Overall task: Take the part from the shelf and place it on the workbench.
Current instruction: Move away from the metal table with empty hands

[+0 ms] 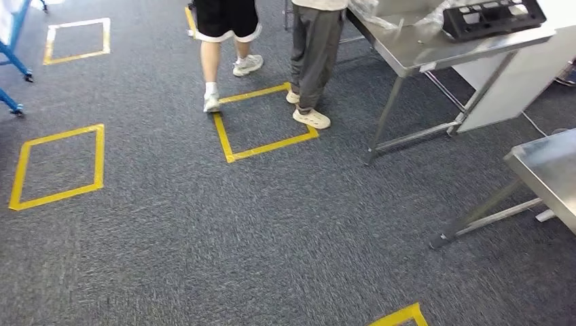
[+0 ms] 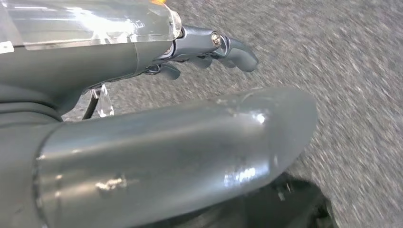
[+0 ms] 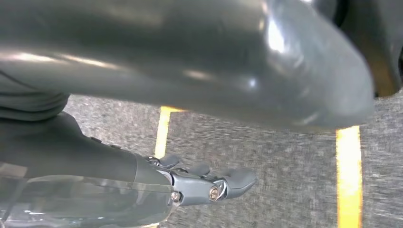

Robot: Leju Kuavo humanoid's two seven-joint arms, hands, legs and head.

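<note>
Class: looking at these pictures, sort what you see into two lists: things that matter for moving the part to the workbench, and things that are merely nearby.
Job:
black part
workbench
left hand
right hand

Nearby:
two people
yellow tape squares
second table
blue frame

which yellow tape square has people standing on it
The middle yellow tape square: two people's shoes rest on its tape lines. The left square and the far one have nobody near them.

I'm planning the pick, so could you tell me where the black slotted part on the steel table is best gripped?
Judging from the head view, the black part lies flat along the steel table, long and slotted. I'd take it across its narrow width near the middle, coming from above at the table's near edge; its far side is cut off.
</note>
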